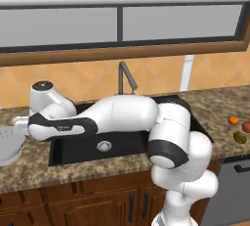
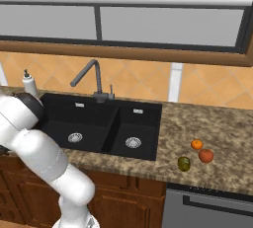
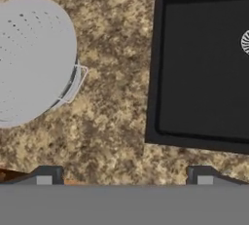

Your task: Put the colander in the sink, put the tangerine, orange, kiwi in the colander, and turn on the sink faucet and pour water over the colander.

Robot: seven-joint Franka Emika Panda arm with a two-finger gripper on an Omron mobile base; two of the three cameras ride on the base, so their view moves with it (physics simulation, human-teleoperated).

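Jaws spread wide and empty, the gripper (image 3: 124, 175) hangs over bare granite counter (image 3: 114, 121), the colander (image 3: 31, 61) off to one side of the jaws and the black sink (image 3: 204, 68) to the other. A clean pickup likely means centring one finger over the colander's rim beside its small handle (image 3: 78, 83) before closing. The colander is cropped at the frame edge; its far handle is hidden.

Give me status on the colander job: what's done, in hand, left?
Done: nothing yet. The colander sits on the counter left of the sink, whose basins hold nothing. In hand: the open claw hangs above the counter between colander and sink, holding nothing. Left: move the colander into the sink, load the kiwi, the orange and the red fruit lying right of the sink, then run the sink faucet; no stream shows.
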